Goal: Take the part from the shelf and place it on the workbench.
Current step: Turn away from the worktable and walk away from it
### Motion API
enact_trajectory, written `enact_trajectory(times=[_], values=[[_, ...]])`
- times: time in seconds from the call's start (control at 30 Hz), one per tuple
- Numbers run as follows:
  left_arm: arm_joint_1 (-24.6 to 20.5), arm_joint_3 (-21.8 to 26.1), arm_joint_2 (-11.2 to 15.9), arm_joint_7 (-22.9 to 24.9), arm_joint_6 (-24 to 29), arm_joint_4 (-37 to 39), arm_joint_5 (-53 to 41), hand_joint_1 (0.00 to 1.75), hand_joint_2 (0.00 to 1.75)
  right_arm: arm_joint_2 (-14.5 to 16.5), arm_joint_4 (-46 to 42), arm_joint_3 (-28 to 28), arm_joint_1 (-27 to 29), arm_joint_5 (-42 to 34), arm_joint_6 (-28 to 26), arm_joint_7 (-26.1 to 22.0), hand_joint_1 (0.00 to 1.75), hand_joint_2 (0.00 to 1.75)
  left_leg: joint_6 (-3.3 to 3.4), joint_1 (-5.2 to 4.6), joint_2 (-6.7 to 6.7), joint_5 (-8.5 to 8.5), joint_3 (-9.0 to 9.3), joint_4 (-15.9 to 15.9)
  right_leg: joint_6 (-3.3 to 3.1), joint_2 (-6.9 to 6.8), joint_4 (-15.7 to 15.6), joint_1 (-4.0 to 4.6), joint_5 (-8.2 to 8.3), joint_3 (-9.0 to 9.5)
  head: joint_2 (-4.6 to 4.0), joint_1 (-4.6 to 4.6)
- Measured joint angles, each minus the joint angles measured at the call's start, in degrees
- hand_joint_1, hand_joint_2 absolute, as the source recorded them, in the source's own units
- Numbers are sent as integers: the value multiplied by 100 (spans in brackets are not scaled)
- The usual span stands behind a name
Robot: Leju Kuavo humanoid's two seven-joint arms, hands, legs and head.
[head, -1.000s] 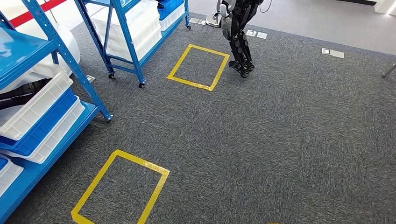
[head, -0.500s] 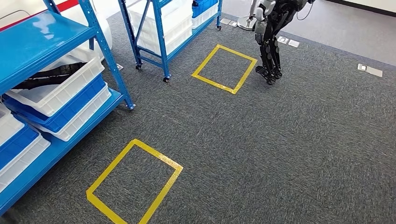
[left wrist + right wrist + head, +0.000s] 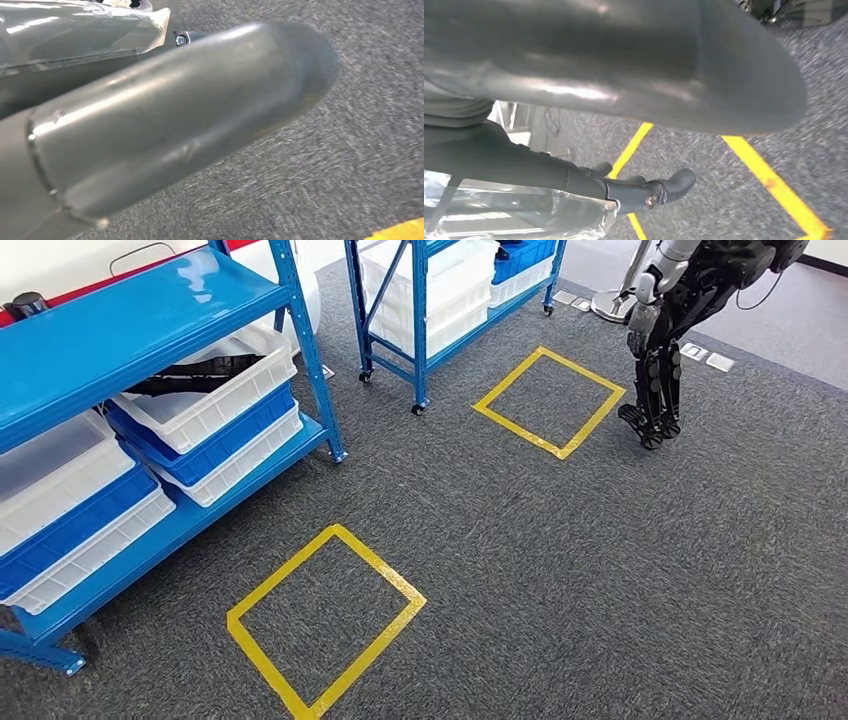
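Observation:
A black part (image 3: 196,375) lies in a white bin (image 3: 215,405) on the lower level of the blue shelf (image 3: 130,315) at the left of the head view. My left hand (image 3: 175,125) hangs over grey carpet, its thick thumb in front and a dark finger stretched out behind it, with nothing in it. My right hand (image 3: 624,65) also hangs over the carpet; its dark fingers (image 3: 644,192) are stretched out and hold nothing.
Blue and white bins are stacked on the shelf's lower level. A second blue shelf on wheels (image 3: 420,320) stands further back. Two yellow tape squares (image 3: 385,570) (image 3: 530,435) mark the carpet. Another robot's legs (image 3: 655,370) stand at the far right.
The whole view has swung: the shelf, tape squares and the other robot have slid to the right in the picture, and more of the near shelf and its bins shows.

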Motion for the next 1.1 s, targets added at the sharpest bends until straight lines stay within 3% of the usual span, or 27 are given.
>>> enact_trajectory(times=[0.07, 0.13, 0.2, 0.23, 0.3, 0.37, 0.43, 0.5, 0.57, 0.63, 0.7, 0.73, 0.77, 0.83, 0.87, 0.93, 1.0, 1.03, 1.1], values=[[9, -5, 10, -1, 5, 0, -6, 0, 0, -4, 0, -4, 0, 2, -15, -1, 0, 0, -50, 1, 242, -185, -137, 263, -88, -135, -18, -7, 35, -3, 0, -43], [1, -25, 10, -17, 5, 0, -19, 0, 0, -7, 1, -11, 20, 2, -25, -4, 0, 0, -86, 1, 560, -581, -448, 942, -140, -287, -21, 22, 37, -15, 0, -86], [2, -43, 11, -52, -1, 0, -29, 0, 0, -9, 2, -21, 43, 2, -25, -15, 0, 0, -103, 8, 663, -825, -727, 1558, -156, -458, -19, 58, 30, -26, 0, -92], [8, -47, 14, -71, -10, 0, -29, 0, 0, -10, 2, -26, 46, 3, -24, -25, 0, 0, -99, 7, 684, -796, -728, 1597, -159, -539, -19, 70, 27, -29, 0, -94], [14, -48, 26, -96, -31, 0, -25, 0, 0, -10, 2, -30, 40, 4, -16, -43, 0, 0, -56, -2, 786, -486, -371, 1011, -165, -679, -19, 89, 20, -18, 0, -95], [3, -48, 38, -109, -43, 0, -23, 0, 0, -6, 1, -30, 30, 7, -8, -56, 0, 0, 21, -46, 1053, -252, 54, 263, -155, -790, -18, 120, 6, 3, 0, -86], [-7, -49, 43, -115, -46, 0, -20, 0, 0, -6, 1, -31, 21, 10, -4, -61, 0, 0, 86, -97, 1172, -217, 176, 10, -119, -889, -20, 136, -5, 18, 0, -78], [-6, -50, 45, -118, -48, 0, -16, 0, 0, -1, -1, -32, 13, 11, -2, -64, 0, 0, 139, -92, 1029, -170, 173, -34, -70, -983, -27, 134, -15, 34, 0, -80], [-6, -49, 46, -118, -48, 0, -12, 0, 0, 0, -3, -32, 12, 12, -1, -69, 0, 0, 199, -50, 889, -97, 203, -121, -39, -796, 149, 122, -140, -28, 0, -63], [-14, -49, 43, -119, -48, 0, -10, 0, 0, -10, -2, -34, 21, 12, -1, -75, 0, 0, 240, -28, 746, -48, 204, -160, -48, -441, 789, 88, -459, -308, 0, -38], [-12, -49, 35, -128, -47, 1, -7, 0, 0, -22, 2, -37, 44, 12, -9, -104, 0, 0, 251, -27, 593, -29, 175, -154, -33, -299, 1505, 57, -719, -642, 0, -30], [-4, -49, 30, -141, -42, 1, -4, 0, 0, -28, 2, -38, 56, 15, -32, -155, 0, 0, 248, -25, 531, -24, 170, -149, 6, -286, 1622, 43, -722, -702, 0, -30], [5, -48, 26, -160, -31, 2, -1, 0, 0, -35, 2, -40, 63, 14, -64, -232, 0, 0, 241, -20, 479, -23, 170, -140, 62, -281, 1504, 26, -628, -654, 0, -28], [15, -48, 18, -213, -1, 3, 1, 0, 0, -45, 3, -55, 54, 0, -135, -388, 0, 0, 206, -7, 403, -37, 172, -108, 187, -259, 733, -24, -282, -315, 0, -24], [17, -48, 16, -244, 13, 3, 1, 0, 0, -46, 3, -68, 46, -13, -155, -439, 0, 0, 170, -14, 377, -54, 164, -81, 210, -235, 360, -35, -139, -156, 0, -18], [18, -48, 24, -303, 38, 4, 5, 0, 0, -39, 4, -97, 35, -33, -169, -486, 0, 0, 135, -37, 356, -90, 138, -34, 174, -196, 0, -46, -18, -16, 0, -14], [26, -47, 37, -367, 44, 4, 60, 0, 0, -34, 4, -128, 44, -49, -170, -504, 0, 0, 213, -45, 361, -91, 117, -15, 115, -194, -10, -33, 6, -13, 0, -23], [30, -44, 42, -391, 43, 4, 97, 0, 0, -33, 4, -147, 51, -63, -169, -506, 0, 0, 261, -40, 367, -88, 111, -12, 105, -192, -20, -38, 18, -13, 0, -24], [34, -42, 50, -438, 43, 5, 122, 0, 0, -12, 4, -189, 56, -108, -176, -506, 0, 0, 285, -51, 388, -72, 134, -74, 115, -187, -99, -49, 45, 9, 0, -33]])
